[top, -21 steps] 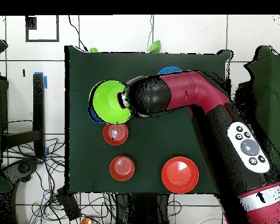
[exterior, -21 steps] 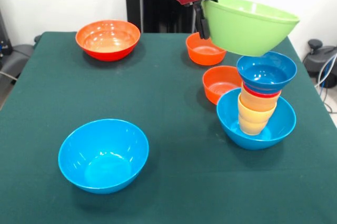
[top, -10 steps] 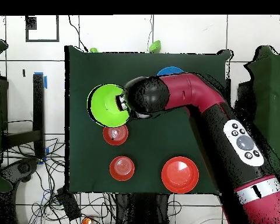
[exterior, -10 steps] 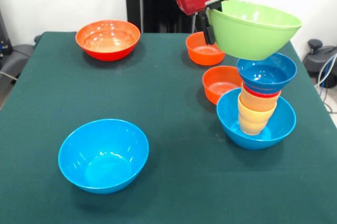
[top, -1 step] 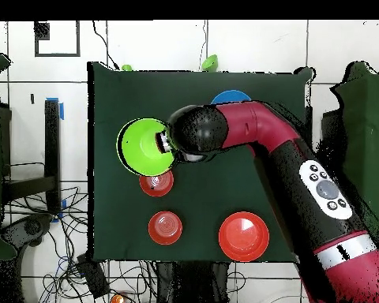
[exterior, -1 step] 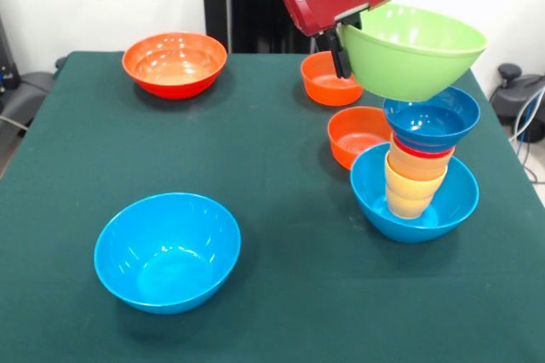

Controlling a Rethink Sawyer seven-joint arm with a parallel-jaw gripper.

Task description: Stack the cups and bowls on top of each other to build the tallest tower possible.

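Tool [exterior, -1 step: 344, 49] clamped on the left rim of the large green bowl [exterior, -1 step: 412, 52], holding it in the air, tilted slightly, directly above the tower [exterior, -1 step: 417, 167]. Green bowl's underside sits just over the small dark blue bowl [exterior, -1 step: 431, 118] that tops the tower; cannot tell if they touch. Tower, bottom up: large light-blue bowl [exterior, -1 step: 375, 193] as base on the bench [exterior, -1 step: 272, 235], yellow-orange cups [exterior, -1 step: 410, 188] nested inside it, a red cup [exterior, -1 step: 421, 152] showing only as a rim band, then the dark blue bowl. Tower stands at about 3 o'clock on the bench in the front view. Small orange bowl [exterior, -1 step: 356, 135] just beside the tower at its 10 o'clock, second small orange bowl [exterior, -1 step: 327, 82] further toward 12, partly behind the green bowl. Large orange bowl [exterior, -1 step: 174, 63] at 11 o'clock of the bench, well apart. Second large light-blue bowl [exterior, -1 step: 167, 250] at 7 o'clock, empty, upright. Overhead view: green bowl [top, -1 step: 145, 147] covers the tower, red arm [top, -1 step: 264, 146] reaches across to it.
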